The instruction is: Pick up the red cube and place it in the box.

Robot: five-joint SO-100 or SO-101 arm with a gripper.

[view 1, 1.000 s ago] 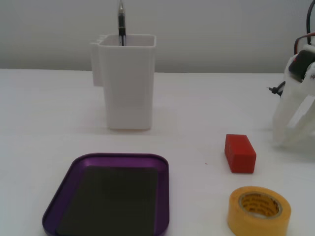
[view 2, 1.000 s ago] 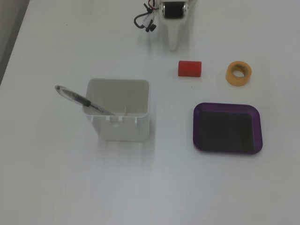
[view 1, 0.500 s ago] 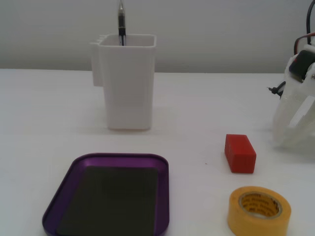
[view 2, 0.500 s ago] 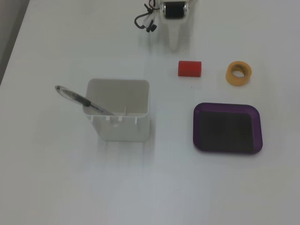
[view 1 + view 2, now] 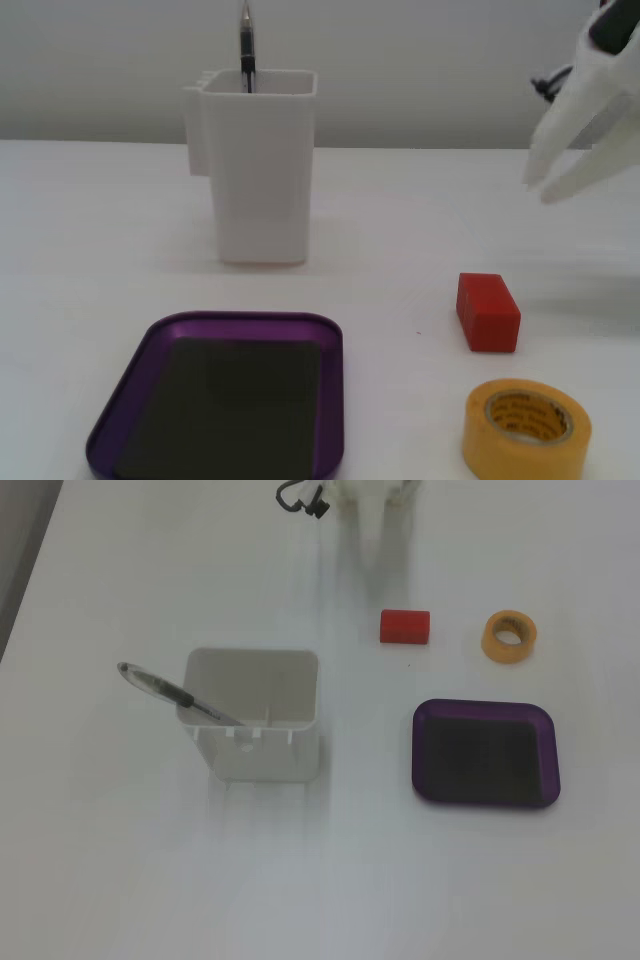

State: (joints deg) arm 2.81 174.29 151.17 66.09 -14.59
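Low front fixed view: white gripper point(image 5: 545, 190) hangs upper right, above and beyond the red cube point(image 5: 488, 311). Two pale fingers closed together, nothing between them, well clear of the table. In the top-down fixed view the gripper point(image 5: 385, 550) is a washed-out blur at the top edge, white against white; finger detail unreadable there.

Red cube lies flat on the table point(image 5: 100, 220), untouched. Front view: right of the box point(image 5: 333, 395), and just beyond the yellow tape roll point(image 5: 526, 428). Top-down view: cube point(image 5: 404, 625) sits left of the tape roll point(image 5: 509, 636), with the box point(image 5: 427, 755) nearer the camera. Box empty, dark floor bare.

White container point(image 5: 260, 165) with a pen point(image 5: 247, 45) stands well off to the left in the front view; no factor.

Risks, judged:
- Tape roll near the cube. A finger coming down wide on that side may nudge the roll or land on it.
- Cube is longer than wide; closing off-centre could twist it or push it away.
- Box rim is low; an early release could bounce the cube out.
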